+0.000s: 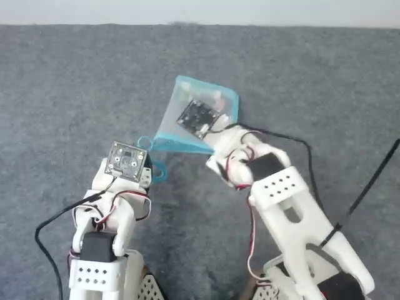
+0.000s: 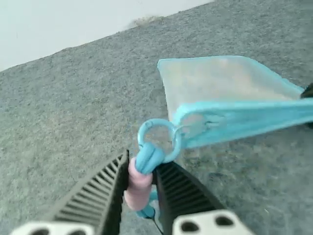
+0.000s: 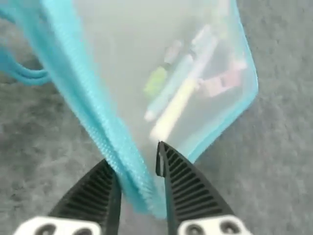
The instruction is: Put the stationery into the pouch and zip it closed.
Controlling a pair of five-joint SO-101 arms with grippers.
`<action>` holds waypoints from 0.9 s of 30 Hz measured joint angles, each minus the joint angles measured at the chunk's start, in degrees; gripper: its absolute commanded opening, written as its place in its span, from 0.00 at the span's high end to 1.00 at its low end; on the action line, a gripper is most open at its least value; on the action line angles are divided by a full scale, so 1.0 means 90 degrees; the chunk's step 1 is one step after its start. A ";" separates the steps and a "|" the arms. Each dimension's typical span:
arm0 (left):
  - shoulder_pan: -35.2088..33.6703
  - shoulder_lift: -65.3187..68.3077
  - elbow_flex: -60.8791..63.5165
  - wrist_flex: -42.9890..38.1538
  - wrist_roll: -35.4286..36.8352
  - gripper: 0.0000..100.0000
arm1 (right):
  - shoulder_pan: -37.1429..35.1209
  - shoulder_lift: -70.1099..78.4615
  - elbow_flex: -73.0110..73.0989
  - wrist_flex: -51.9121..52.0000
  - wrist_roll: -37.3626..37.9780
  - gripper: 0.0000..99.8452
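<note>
Bases of two arms stood at the near edge of the grey tabletop (image 1: 62,94), side by side with a strip of bare surface between them. One black cable trailed off each arm.

Just ahead, the left gripper (image 2: 142,171) was pressed together on one pink pull tab (image 2: 138,188). One blue ring (image 2: 157,139) joined that tab to the nearest corner of the pouch (image 2: 220,83). In the high view, two small blue loops showed beside this gripper (image 1: 150,164).

A little farther on, the right gripper (image 3: 139,171) pinched the blue zip edge (image 3: 98,112) of the single translucent pouch (image 3: 127,58) at its other near corner. That edge ran taut between the two grippers.

The pouch (image 1: 169,128) lay near the middle of the tabletop, its zip edge toward the arms and its closed sides pointing away. Stationery (image 3: 181,93) sat inside, toward the far corner. About four pieces showed through the wall: one green, one pale blue, one cream and one pink, their outlines blurred.

Beyond the pouch, and out to both sides, open grey surface ran on to the far edge, where the tabletop met a pale wall (image 1: 200,11).
</note>
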 measured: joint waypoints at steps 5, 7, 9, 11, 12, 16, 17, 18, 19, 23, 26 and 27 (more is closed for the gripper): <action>0.0020 0.0000 0.0000 0.0000 0.0000 0.99 | 0.0361 -0.0010 -0.0010 0.0020 0.0000 0.99; 0.0020 0.0000 0.0000 0.0000 0.0000 0.99 | 0.0469 -0.0010 -0.0010 0.0020 0.0010 0.99; 0.0029 0.0000 0.0000 0.0000 0.0000 0.99 | 0.0576 -0.0010 -0.0020 0.0029 0.0020 0.99; 0.0029 0.0000 0.0000 0.0000 0.0000 0.99 | 0.0664 -0.0010 -0.0020 0.0029 0.0049 0.99; 0.0029 0.0000 0.0000 0.0000 0.0000 0.99 | 0.0684 -0.0010 -0.0020 0.0029 0.0049 0.99; 0.0039 0.0000 0.0000 0.0000 0.0000 0.99 | 0.0840 -0.0010 -0.0020 0.0029 0.0137 0.99; 0.0049 0.0000 0.0000 0.0000 0.0000 0.99 | 0.0869 -0.0010 -0.0020 0.0029 0.0166 0.99; 0.0049 0.0000 0.0000 0.0000 0.0000 0.99 | 0.0889 -0.0010 -0.0020 0.0029 0.0166 0.99; 0.0049 0.0000 0.0000 0.0000 0.0000 0.99 | 0.0908 -0.0010 -0.0020 0.0029 0.0166 0.99; 0.0049 0.0000 0.0000 0.0000 0.0010 0.96 | 0.0938 -0.0010 -0.0020 0.0137 0.0195 0.99; 0.0303 0.0000 0.0000 0.0000 0.0039 0.82 | 0.0957 -0.0010 -0.0020 0.0313 0.0195 0.93; 0.0410 0.0000 0.0039 0.0000 0.0039 0.78 | 0.0967 -0.0010 -0.0010 0.0420 0.0195 0.89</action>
